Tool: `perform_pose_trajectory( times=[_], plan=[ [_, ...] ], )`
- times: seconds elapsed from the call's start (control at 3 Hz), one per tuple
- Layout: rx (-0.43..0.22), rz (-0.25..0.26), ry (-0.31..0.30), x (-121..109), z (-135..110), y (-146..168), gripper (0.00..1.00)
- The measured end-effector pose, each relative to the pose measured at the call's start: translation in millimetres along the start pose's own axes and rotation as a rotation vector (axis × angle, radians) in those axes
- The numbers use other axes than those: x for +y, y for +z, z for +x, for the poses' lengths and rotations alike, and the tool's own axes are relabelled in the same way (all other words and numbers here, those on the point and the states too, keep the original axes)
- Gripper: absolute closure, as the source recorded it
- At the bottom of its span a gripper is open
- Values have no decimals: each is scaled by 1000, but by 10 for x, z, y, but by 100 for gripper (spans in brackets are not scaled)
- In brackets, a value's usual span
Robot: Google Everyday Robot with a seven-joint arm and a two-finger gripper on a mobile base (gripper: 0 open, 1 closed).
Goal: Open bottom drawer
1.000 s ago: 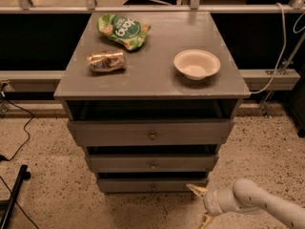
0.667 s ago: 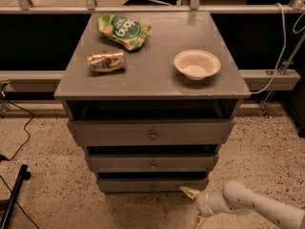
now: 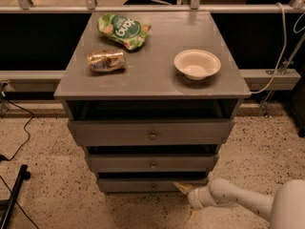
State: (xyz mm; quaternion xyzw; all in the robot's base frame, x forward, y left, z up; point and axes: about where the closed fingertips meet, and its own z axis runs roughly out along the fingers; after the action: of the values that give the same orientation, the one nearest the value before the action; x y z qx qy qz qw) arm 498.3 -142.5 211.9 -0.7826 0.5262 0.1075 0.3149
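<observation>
The hand hangs low in front of the cabinet, its two fingers spread, the upper fingertip just beside the right part of the bottom drawer. The drawer front runs crosswise to the hand's left and looks shut or nearly so. Its small round knob lies left of the hand and slightly above, so I judge the next move must go leftward.

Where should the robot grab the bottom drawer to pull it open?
By the small round knob in the middle of the bottom drawer, coming straight from the front. Its front is flat and slim, so only the knob sticks out. The gripper hangs low, right of the knob, fingers spread, not touching it.
</observation>
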Motion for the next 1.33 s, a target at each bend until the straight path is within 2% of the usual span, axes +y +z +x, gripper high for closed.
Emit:
perform_pose_trajectory(
  times=[0.67,1.33],
  plan=[
    [57,36,-32,-325,139,89,0],
    [78,77,21,-488,447,279,0]
  ],
)
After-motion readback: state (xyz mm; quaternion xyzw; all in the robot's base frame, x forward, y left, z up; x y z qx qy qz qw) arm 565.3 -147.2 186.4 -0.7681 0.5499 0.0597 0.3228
